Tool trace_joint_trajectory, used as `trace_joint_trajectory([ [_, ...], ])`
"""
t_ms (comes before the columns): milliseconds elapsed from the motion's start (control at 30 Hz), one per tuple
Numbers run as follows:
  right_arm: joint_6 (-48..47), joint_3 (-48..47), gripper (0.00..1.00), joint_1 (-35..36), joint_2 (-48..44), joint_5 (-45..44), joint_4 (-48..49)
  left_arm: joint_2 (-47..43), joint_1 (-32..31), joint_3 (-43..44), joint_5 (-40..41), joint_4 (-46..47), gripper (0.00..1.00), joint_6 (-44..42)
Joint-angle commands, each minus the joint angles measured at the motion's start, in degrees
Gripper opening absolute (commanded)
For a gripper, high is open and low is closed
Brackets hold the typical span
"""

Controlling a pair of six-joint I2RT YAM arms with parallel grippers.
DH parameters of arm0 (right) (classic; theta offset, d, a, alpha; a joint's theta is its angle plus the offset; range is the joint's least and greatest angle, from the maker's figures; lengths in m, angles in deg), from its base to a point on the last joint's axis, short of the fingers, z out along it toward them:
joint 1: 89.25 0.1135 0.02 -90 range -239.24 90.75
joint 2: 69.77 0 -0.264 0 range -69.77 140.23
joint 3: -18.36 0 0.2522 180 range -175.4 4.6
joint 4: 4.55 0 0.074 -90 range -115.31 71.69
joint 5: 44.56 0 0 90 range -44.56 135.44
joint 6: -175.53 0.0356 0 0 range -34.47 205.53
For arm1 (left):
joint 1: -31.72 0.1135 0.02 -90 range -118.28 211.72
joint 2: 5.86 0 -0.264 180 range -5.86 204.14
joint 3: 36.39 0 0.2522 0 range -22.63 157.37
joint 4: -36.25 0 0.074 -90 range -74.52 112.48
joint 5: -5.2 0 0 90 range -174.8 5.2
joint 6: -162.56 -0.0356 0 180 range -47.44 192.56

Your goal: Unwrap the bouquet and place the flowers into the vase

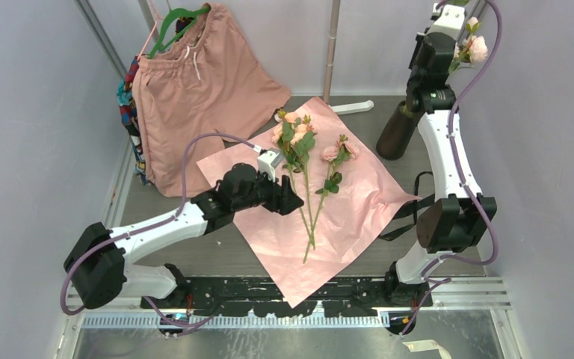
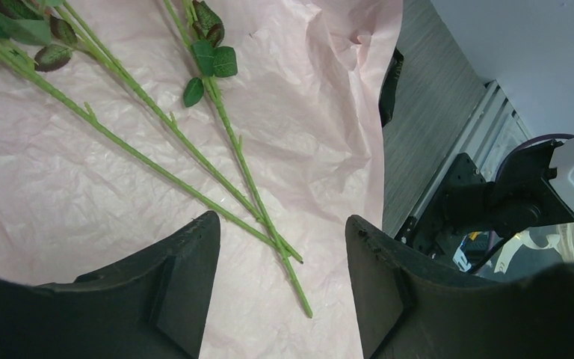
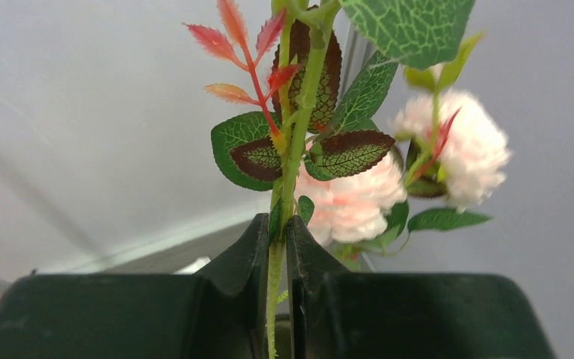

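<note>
In the lower middle of the wrist view, the left gripper [image 2: 281, 219] hangs with its fingers spread well above the pink wrapping paper [image 2: 82, 194], which lies flat and crumpled. The cut ends of the long green stems [image 2: 194, 153] lie on the paper below the fingers. Those ends cross one another here, so closing down there could gather two or three at once, or catch a fold of paper and drag the whole sheet with everything on it. A thin stem taken near its tip may also pivot and slip out as it rises.

Further up, at the centre of the overhead view, the flowers [image 1: 299, 138] rest on the sheet, not yet in the vase [image 1: 397, 131], which stands right of centre just beyond the paper's edge.

At the upper right, the right gripper [image 3: 277, 224] is raised high above the vase, its fingers pressed together on a leafy stem [image 3: 291, 149] with pale blooms. The stem's lower end is hidden. The head looks top-heavy. If it swings during lowering, the end may miss the narrow mouth and nudge the tall vase over.
</note>
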Motion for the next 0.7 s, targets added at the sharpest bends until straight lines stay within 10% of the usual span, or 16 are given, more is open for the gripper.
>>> trace_joint_trajectory([
  [0, 3.7, 4.8, 0.01, -0.3, -4.4, 0.9, 6.0, -2.0, 0.3, 1.6, -1.3, 0.8, 0.63, -0.8],
  [233, 5.3, 11.4, 0.01, -0.3, -5.9, 0.1, 7.8, -3.3, 0.3, 0.5, -1.4, 0.8, 0.62, -0.5],
  [433, 6.7, 14.5, 0.59, -0.3, -7.0, 1.3, 9.6, -3.5, 0.3, 0.9, -2.1, -0.2, 0.62, -0.9],
  [667, 8.8, 14.5, 0.74, -0.3, -8.8, 4.3, 8.5, -3.5, 0.3, 0.4, -2.9, 0.7, 0.62, -0.3],
])
